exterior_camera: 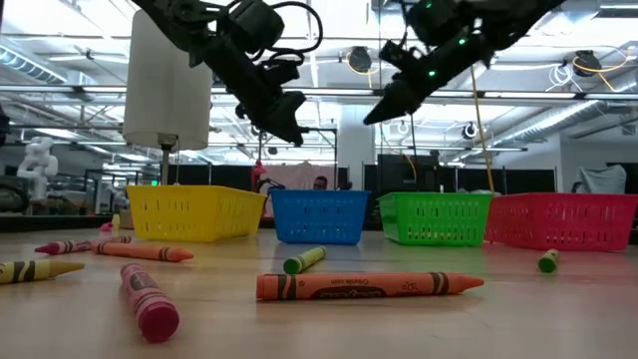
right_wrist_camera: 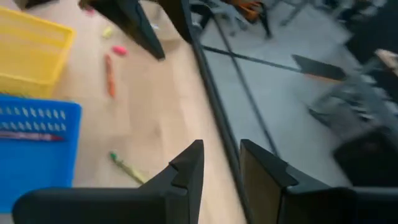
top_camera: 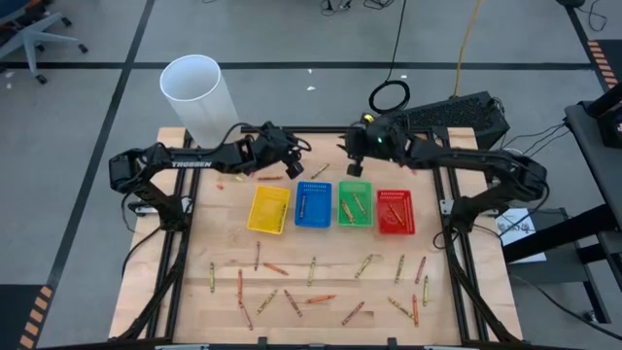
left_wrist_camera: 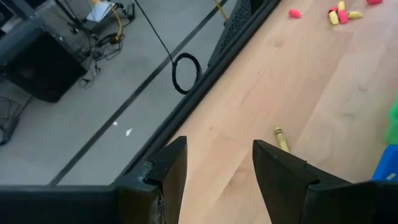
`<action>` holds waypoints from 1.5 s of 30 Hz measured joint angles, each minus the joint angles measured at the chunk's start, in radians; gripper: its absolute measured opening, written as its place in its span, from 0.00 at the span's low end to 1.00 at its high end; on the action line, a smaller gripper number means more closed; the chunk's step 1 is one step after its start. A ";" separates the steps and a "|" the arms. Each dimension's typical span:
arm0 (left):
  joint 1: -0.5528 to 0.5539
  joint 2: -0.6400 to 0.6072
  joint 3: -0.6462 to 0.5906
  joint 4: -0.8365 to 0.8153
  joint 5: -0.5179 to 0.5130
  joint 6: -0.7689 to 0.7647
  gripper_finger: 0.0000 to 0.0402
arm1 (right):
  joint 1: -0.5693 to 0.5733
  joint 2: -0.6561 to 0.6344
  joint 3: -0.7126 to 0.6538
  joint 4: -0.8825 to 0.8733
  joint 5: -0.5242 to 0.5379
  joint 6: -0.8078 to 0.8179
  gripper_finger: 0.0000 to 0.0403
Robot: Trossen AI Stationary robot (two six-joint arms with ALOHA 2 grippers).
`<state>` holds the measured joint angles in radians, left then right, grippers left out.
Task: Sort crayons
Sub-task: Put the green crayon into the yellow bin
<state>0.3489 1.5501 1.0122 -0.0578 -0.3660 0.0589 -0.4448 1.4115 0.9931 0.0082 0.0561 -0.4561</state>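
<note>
Pale wooden desk (top_camera: 311, 243) with four small coloured plastic mesh trays in a row across its middle: yellow tray (top_camera: 269, 209), blue tray (top_camera: 313, 204), green tray (top_camera: 355, 205), red tray (top_camera: 396, 212). Some crayons already lying in the blue, green and red trays; one discernible in the yellow one.

Thin paper-wrapped wax crayons (top_camera: 321, 287), red, orange, yellow and green, scattered loose over the near half of the desk, apart from the trays. In the low view, a long orange crayon (exterior_camera: 369, 286) lying flat in the foreground, a short green crayon (exterior_camera: 304, 260) just behind it, a pink-red crayon (exterior_camera: 148, 301) to one side. One more orange crayon (top_camera: 271, 177) on the far strip of the desk, beyond the yellow tray.

Left end effector (top_camera: 294, 167) raised above the far edge of the desk, behind the yellow and blue trays; dark fingers (left_wrist_camera: 168, 171) spread apart, nothing between them, a yellow-green crayon (left_wrist_camera: 281, 137) on the wood beneath.

Right end effector (top_camera: 355, 167) raised above the far edge behind the green tray; fingers (right_wrist_camera: 189, 165) a narrow gap apart, nothing gripped.

Tall white plastic cylinder (top_camera: 197, 97) standing at the far left corner of the desk.
</note>
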 joint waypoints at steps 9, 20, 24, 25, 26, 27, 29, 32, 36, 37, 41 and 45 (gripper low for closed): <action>-0.042 0.000 -0.006 -0.005 0.002 -0.065 0.45 | -0.100 0.297 0.317 -0.275 -0.240 -0.109 0.23; -0.116 0.000 -0.006 -0.012 -0.002 -0.104 0.45 | -0.163 0.535 0.544 -0.589 -0.377 -0.270 0.36; -0.124 0.000 -0.006 -0.015 -0.002 -0.107 0.45 | -0.165 0.581 0.544 -0.591 -0.376 -0.315 0.38; -0.126 0.000 -0.006 -0.017 -0.003 -0.107 0.45 | -0.165 0.589 0.544 -0.592 -0.376 -0.323 0.38; -0.127 0.000 -0.006 -0.022 -0.003 -0.107 0.45 | -0.165 0.597 0.544 -0.589 -0.377 -0.330 0.38; -0.128 0.000 -0.006 -0.029 -0.004 -0.107 0.45 | -0.165 0.601 0.544 -0.589 -0.379 -0.332 0.38; -0.129 0.000 -0.006 -0.044 -0.005 -0.107 0.45 | -0.165 0.612 0.544 -0.588 -0.405 -0.333 0.38; -0.129 0.000 -0.006 -0.063 -0.009 -0.108 0.45 | -0.164 0.618 0.544 -0.587 -0.453 -0.319 0.38; -0.129 0.000 -0.006 -0.074 -0.009 -0.108 0.45 | -0.162 0.640 0.544 -0.594 -0.453 -0.315 0.38; -0.129 0.000 -0.006 -0.077 -0.009 -0.108 0.45 | -0.160 0.649 0.544 -0.592 -0.453 -0.315 0.38; -0.129 0.000 -0.006 -0.085 -0.009 -0.107 0.45 | -0.149 0.670 0.544 -0.596 -0.403 -0.346 0.38; -0.129 0.000 -0.006 -0.090 -0.009 -0.108 0.45 | -0.146 0.669 0.543 -0.582 -0.375 -0.367 0.38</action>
<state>0.2199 1.5505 1.0061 -0.1481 -0.3752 -0.0486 -0.5907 2.0802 1.5364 -0.5740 -0.3187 -0.8227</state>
